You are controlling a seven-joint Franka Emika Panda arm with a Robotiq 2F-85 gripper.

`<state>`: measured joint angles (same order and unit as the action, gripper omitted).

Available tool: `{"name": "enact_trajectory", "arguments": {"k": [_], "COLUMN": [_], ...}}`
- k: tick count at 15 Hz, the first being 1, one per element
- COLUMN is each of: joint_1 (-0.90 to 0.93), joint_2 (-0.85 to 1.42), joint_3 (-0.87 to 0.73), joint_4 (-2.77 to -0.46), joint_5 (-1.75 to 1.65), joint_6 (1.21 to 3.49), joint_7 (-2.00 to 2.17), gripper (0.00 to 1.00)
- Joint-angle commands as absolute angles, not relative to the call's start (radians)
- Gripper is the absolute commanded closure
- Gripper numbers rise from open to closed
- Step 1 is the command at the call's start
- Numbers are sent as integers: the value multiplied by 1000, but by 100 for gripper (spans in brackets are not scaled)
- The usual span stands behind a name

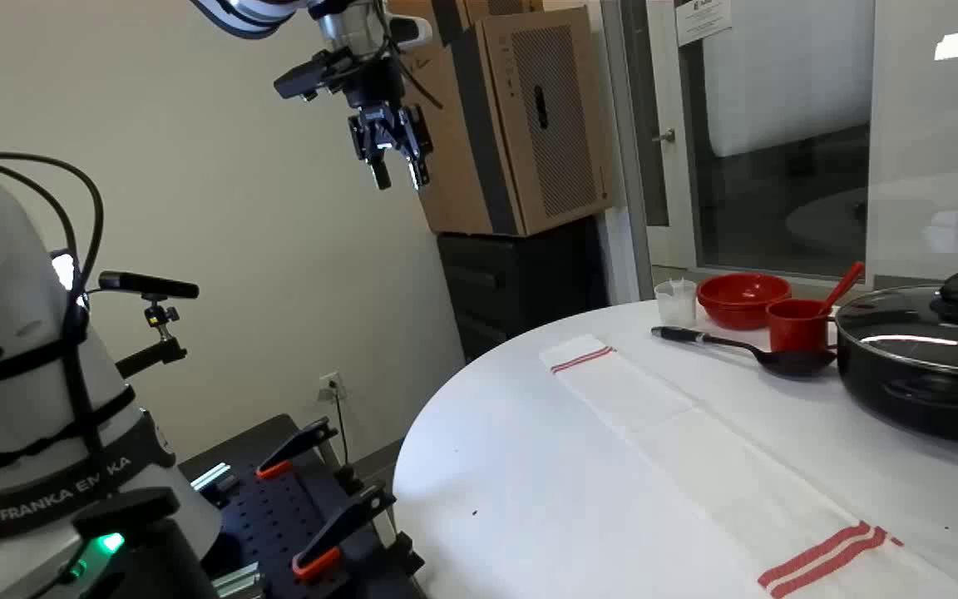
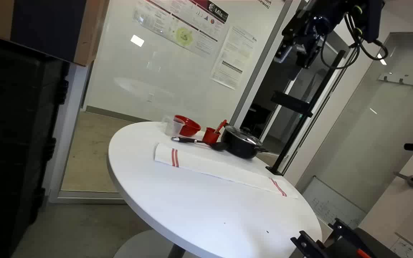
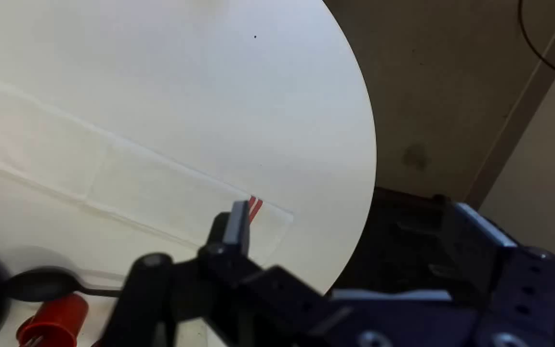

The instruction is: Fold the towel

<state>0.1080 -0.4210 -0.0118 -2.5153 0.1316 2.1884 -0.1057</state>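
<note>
The towel point(image 1: 708, 445) is white with red double stripes near each end. It lies flat on the white round table as a long narrow strip; it also shows in an exterior view point(image 2: 224, 170). In the wrist view the towel point(image 3: 142, 180) runs from the left edge to the lower middle, and a gripper finger hides part of its striped end. My gripper point(image 1: 400, 180) is high above the table, well apart from the towel. Its fingers are spread with nothing between them, as the wrist view point(image 3: 357, 224) shows. The gripper also shows in an exterior view point(image 2: 289, 62).
Beside the towel stand a black lidded pot point(image 1: 928, 374), a red cup point(image 1: 797, 326), red bowls point(image 1: 743, 299) and a clear measuring cup point(image 1: 676, 303). A black spoon point(image 1: 793, 363) lies near the towel. Cardboard boxes point(image 1: 545, 125) stand behind the gripper. The table edge point(image 2: 134, 208) is curved.
</note>
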Motion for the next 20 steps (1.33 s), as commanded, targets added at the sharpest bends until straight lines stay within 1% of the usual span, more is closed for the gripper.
{"name": "enact_trajectory", "arguments": {"k": [1,9,11,16,18,20], "joint_1": [99,107,124,134,100,73], "joint_2": [-421,-409,-371,-187,-76,30], "joint_3": [-3,-1,26,144,193,197], "joint_4": [-2514,-2504,-2489,-2411,-2348,-2271], "joint_5": [136,142,144,74,-32,-163], "joint_6": [2186,2177,2242,2558,2624,2612], "joint_7": [-108,-115,-102,25,152,298], "gripper": [0,0,0,0,0,0]}}
